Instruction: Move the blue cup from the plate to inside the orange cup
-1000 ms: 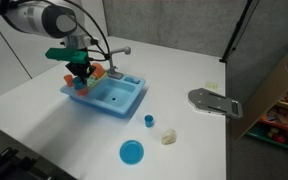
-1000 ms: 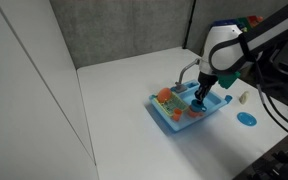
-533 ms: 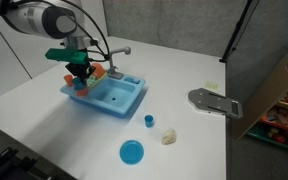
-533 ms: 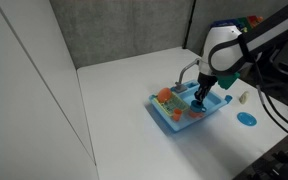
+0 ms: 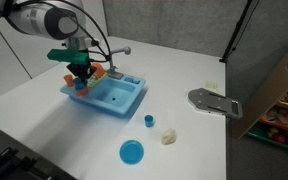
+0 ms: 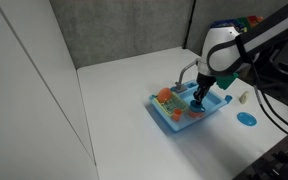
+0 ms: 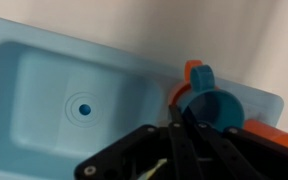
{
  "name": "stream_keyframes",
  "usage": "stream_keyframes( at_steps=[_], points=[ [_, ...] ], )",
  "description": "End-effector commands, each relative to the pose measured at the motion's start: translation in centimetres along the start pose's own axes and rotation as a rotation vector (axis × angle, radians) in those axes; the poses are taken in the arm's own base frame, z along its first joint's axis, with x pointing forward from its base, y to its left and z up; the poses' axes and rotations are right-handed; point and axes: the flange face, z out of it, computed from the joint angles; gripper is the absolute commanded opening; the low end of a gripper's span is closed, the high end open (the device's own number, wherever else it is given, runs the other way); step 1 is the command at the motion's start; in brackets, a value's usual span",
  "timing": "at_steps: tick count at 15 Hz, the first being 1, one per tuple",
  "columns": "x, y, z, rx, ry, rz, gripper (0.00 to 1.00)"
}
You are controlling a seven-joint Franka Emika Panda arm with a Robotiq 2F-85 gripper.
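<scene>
My gripper (image 5: 81, 78) hangs over the left end of a blue toy sink (image 5: 124, 100), also seen in the other exterior view (image 6: 197, 98). In the wrist view its fingers (image 7: 177, 122) are shut on the near rim of the blue cup (image 7: 217, 108). The blue cup sits in or just above an orange cup (image 7: 191, 72), whose rim shows around it; I cannot tell whether they touch. The blue plate (image 5: 131, 152) lies empty on the table, away from the gripper, and shows in both exterior views (image 6: 246, 118).
A second orange piece (image 7: 271, 130) sits beside the cups. A small blue object (image 5: 149, 120) and a pale lump (image 5: 169, 136) lie on the table right of the sink. A grey flat tool (image 5: 214, 101) lies far right. The sink has a grey tap (image 5: 117, 52).
</scene>
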Motion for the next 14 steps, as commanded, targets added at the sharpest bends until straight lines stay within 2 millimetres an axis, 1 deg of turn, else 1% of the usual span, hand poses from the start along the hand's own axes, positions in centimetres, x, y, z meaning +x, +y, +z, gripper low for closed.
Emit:
stream_keyframes(
  at_steps=[1, 13, 14],
  points=[
    [1.04, 0.54, 0.02, 0.003, -0.015, 0.002, 0.03],
    [1.39, 0.38, 0.04, 0.005, -0.034, -0.001, 0.03],
    [1.36, 0.39, 0.05, 0.005, -0.035, -0.001, 0.23]
  ],
)
